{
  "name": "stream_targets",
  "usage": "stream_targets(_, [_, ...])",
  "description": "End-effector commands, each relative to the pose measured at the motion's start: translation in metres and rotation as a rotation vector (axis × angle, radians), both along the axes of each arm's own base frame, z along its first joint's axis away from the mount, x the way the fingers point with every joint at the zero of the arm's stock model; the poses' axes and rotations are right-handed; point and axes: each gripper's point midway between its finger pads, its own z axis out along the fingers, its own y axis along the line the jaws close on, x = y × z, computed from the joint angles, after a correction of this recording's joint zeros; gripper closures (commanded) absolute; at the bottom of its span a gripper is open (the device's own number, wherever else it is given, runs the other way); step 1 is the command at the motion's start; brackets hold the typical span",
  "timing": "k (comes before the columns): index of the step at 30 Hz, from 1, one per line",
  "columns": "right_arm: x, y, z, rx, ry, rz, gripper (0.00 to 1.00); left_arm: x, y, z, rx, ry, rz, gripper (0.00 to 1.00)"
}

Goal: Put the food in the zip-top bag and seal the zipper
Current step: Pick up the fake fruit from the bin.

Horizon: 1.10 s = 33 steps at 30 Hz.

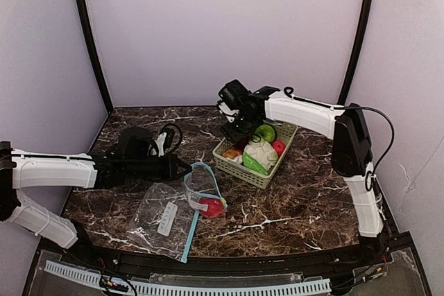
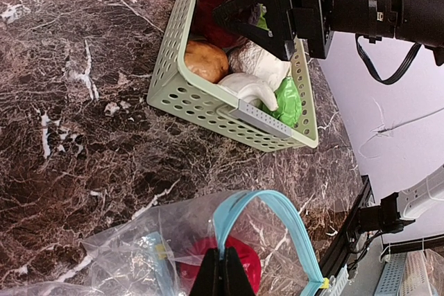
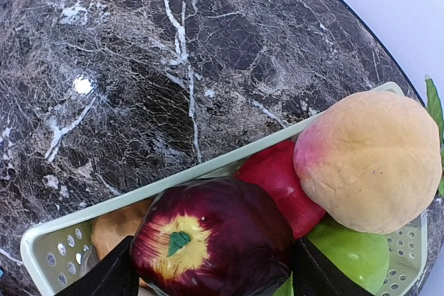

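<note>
- two arms split the work: the left gripper is closed tight on the blue zipper of the bag, and the pinch makes the mouth stand up as an open loop facing the basket.
- one red piece lies inside the bag, just behind the mouth. the rest of the food sits in the basket, apart from the bag across bare table.
- the right gripper hangs over the basket with a finger on each side of the dark red apple. the fingers are spread wide and close to its flanks, but i cannot tell whether they press it yet.
- the apple lies straight ahead of the fingers and between them, stem end turned up toward the wrist camera. it is round, so i judge centring matters more than any long axis.
- a peach rides on the pile just beside the apple, with a red fruit and a green one wedged between them, crowding one finger.
- the right arm is far nearer the apple, and the left is tied up holding the bag.
- the step in hand looks like picking the apple. the next move calls for a firm close, a straight lift, then a carry across to the loop on the left arm's side.
- the main risk is a broad apple knocking the rim out of the pinch.
</note>
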Motion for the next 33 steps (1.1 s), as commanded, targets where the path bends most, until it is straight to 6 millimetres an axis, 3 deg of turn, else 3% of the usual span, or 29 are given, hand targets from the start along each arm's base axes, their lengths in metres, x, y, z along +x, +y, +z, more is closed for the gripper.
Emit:
stream_targets(1, [0.008,-0.007,-0.007,-0.031,-0.002,-0.026,0.36,0.002,-0.001,0.003,0.002,0.004,-0.004,0.99])
stream_targets(5, [0.008,-0.006,-0.002,-0.012,-0.005,-0.026,0.43,0.002,0.000,0.001,0.013,0.010,0.001,0.99])
stream_targets(9, [0.005,-0.004,0.017,0.037,-0.030,-0.015,0.45,0.002,0.003,-0.002,0.028,0.019,0.012,0.99])
stream_targets(19, [-0.026,0.004,0.114,0.318,-0.083,0.043,0.50,0.001,0.002,-0.003,0.037,0.028,-0.011,0.99])
stream_targets(24, [-0.061,0.001,0.162,0.485,-0.085,0.104,0.51,0.000,0.002,0.001,0.023,0.025,-0.016,0.99])
stream_targets(29, [-0.113,0.006,0.179,0.639,-0.029,0.217,0.51,0.001,0.004,0.005,0.020,0.024,-0.012,0.99])
stream_targets(33, [-0.158,0.023,0.182,0.718,0.013,0.316,0.51,0.001,0.005,0.009,0.014,0.017,-0.016,0.99])
